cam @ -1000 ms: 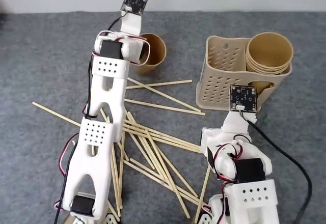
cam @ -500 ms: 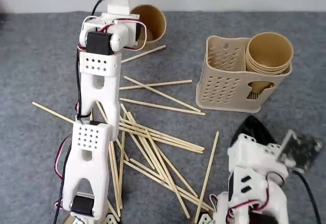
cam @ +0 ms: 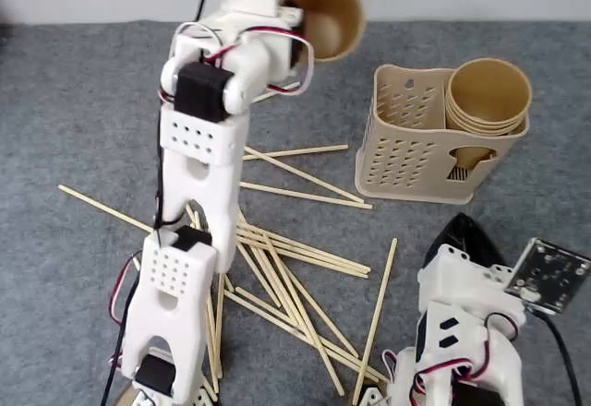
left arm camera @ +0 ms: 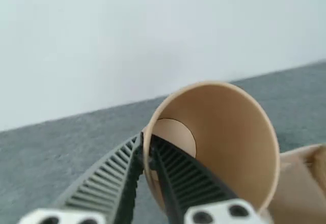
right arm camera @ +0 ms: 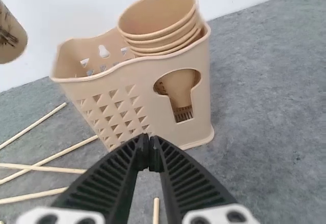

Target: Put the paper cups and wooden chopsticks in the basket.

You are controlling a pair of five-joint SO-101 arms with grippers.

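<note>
Closest in, the right gripper (right arm camera: 148,150) is held well above the grey mat (cam: 83,101) with its black jaws pressed together and nothing between them, aimed at the basket (right arm camera: 132,107). One chopstick (cam: 377,309) lies on the mat just beside this arm, running lengthwise away from it.

Farther out, the wooden chopsticks (cam: 277,272) lie scattered in a loose crisscrossing heap across the middle of the mat, partly under the left arm. A few strays reach toward the foot of the basket (cam: 406,148).

The beige perforated basket stands upright on the mat, on the right arm's side. A stack of paper cups (cam: 488,92) sits nested in its right-hand compartment, the rims rising above the basket's wall (right arm camera: 160,15).

Farthest off, the left gripper (left arm camera: 147,150) pinches a paper cup (left arm camera: 219,132) by its wall, one finger inside and one outside. This cup (cam: 328,14) is held up off the mat near the far edge, tipped on its side with its mouth open to the high camera, left of the basket and apart from it.
</note>
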